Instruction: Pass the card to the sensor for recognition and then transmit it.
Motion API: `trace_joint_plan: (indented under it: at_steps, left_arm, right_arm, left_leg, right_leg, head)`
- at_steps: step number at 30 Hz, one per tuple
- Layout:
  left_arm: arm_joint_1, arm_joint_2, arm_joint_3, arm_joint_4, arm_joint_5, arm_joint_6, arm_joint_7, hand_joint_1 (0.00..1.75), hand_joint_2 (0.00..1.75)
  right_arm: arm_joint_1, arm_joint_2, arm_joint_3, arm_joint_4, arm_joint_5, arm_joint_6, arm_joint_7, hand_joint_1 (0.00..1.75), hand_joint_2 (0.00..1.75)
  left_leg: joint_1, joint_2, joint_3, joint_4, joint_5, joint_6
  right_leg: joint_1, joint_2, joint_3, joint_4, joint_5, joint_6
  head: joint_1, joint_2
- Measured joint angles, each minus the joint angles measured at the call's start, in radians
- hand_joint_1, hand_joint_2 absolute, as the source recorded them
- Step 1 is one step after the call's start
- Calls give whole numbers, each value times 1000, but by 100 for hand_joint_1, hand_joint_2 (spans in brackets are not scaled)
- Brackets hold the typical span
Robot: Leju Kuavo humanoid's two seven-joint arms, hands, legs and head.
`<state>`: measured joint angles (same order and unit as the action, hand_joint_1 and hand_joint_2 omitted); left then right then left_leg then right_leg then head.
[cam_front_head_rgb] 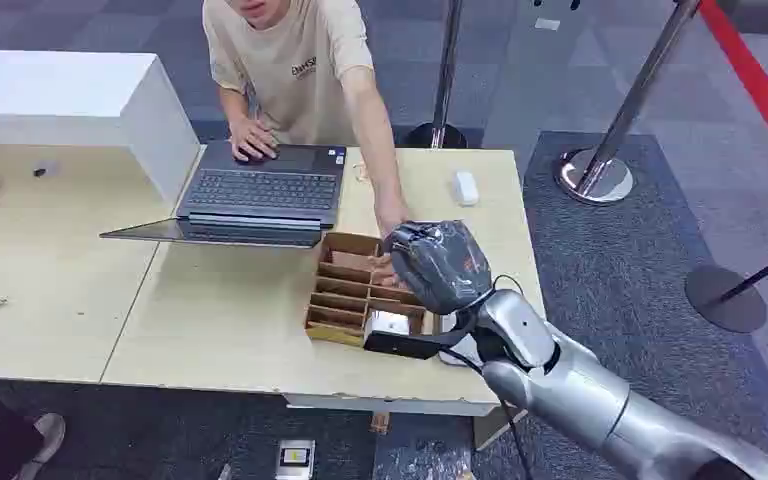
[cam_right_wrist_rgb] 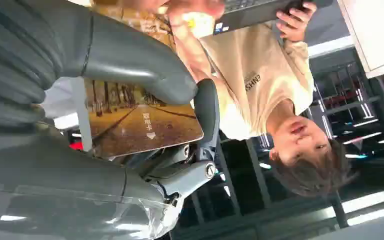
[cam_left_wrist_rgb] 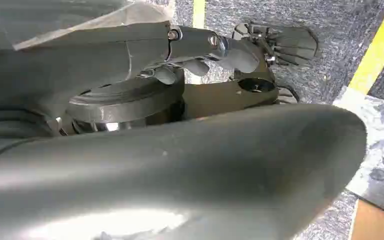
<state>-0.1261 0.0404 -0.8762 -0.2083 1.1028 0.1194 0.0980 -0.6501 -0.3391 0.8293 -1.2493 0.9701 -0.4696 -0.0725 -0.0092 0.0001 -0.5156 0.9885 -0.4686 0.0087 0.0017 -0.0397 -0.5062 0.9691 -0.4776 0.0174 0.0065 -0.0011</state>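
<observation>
Wooden table w/ a laptop far side and a divided cardboard box near the right edge. Right hand hovers over that box, thumb and fingers pinching the card; a person's hand reaches in just beside it. Left hand hangs over the floor, fingers curled in, holding nothing afaict.
</observation>
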Motion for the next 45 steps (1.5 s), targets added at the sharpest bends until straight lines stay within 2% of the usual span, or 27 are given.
trace_joint_plan:
  at_steps: [6, 9, 15, 21, 29, 35, 39, 45]
  left_arm:
    - [0, 0, -1, 0, 0, 0, 0, 0, 0]
    - [0, 0, -3, 0, 5, 1, -4, 0, 0]
    - [4, 0, -8, 0, 15, 3, -14, 0, 0]
    - [14, 0, -10, 0, 22, 6, -23, 0, 0]
    - [14, 0, -15, 0, 22, 6, -23, 0, 0]
    - [15, 0, -16, 0, 22, 10, -26, 0, 0]
    - [14, 0, -16, 0, 25, 11, -24, 0, 0]
    - [14, -1, -18, 0, 26, 18, -24, 0, 0]
  right_arm:
    - [19, 0, -5, 4, -52, -24, -2, 175, 175]
    - [41, -1, -21, 8, -133, -52, -19, 175, 175]
    - [110, -4, -97, 48, -368, -91, -116, 175, 175]
    - [169, -10, -180, 138, -530, -87, -211, 175, 175]
    - [199, -6, -251, 267, -582, -74, -248, 175, 175]
    - [215, 2, -285, 400, -624, -85, -300, 175, 175]
    - [230, 22, -303, 496, -655, -81, -332, 175, 175]
    - [231, 66, -321, 615, -680, -46, -344, 175, 175]
  left_leg:
    - [0, 0, 0, 0, 0, 0]
    - [0, 0, 0, 0, 0, 0]
    - [0, 0, 0, 0, 0, 0]
    - [0, 0, 0, 0, 0, 0]
    - [0, 0, -1, 0, 0, 0]
    - [0, 0, -1, 0, 0, 0]
    - [0, 0, -1, 0, 0, 0]
    - [0, 0, 0, 0, 0, 0]
  right_leg:
    - [0, 0, 0, 0, 0, 0]
    - [0, 0, 0, 0, 0, 0]
    - [0, 0, 0, 0, 0, 0]
    - [0, 0, 0, -1, 0, 0]
    - [0, 0, -1, -1, 0, 0]
    - [0, 0, -1, -1, 0, 0]
    - [0, 0, -1, -1, 0, 0]
    - [0, 0, -1, -1, 0, 0]
  head:
    - [0, 0]
    - [0, 0]
    - [0, 0]
    - [0, 0]
    - [0, 0]
    - [0, 0]
    - [0, 0]
    - [0, 0]
